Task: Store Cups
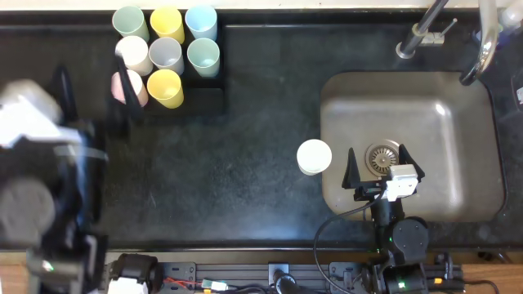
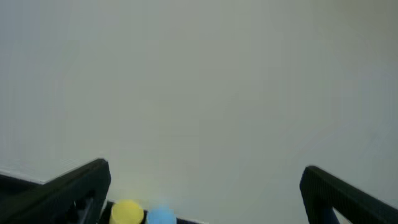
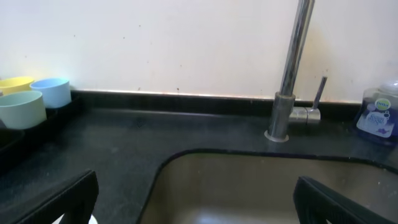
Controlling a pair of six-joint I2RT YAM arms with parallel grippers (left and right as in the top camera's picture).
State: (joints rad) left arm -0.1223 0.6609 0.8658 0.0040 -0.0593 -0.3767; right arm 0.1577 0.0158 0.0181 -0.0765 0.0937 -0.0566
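Looking at one lone white cup parked on the dark bench, just beside the left rim of the sink. Standing on end, long axis straight up and down, so showing from above as a plain round disc. Can't tell mouth-up from mouth-down off that, honestly.

Found the other cups bunched in a black rack at the back-left of the bench, well apart from the white cup. Counting eight: pale green cup, yellow cup and light blue cup along the back row, cream cup, grey cup and mint cup in the middle, then pink cup and second yellow cup at the front. All but the pink cup plainly upright, mouths up, axes vertical. Not calling the tilt on the pink cup, being partly hidden.

Got the right hand hanging over the sink by the drain, near the white cup but not touching, fingers spread wide and gripping nothing. Pointing toward the back wall and the faucet, with a soap bottle off to one side.

Got the left hand spread wide too, nothing between the fingers, aimed at a bare pale wall, with the yellow cup and light blue cup peeking in near its fingers.
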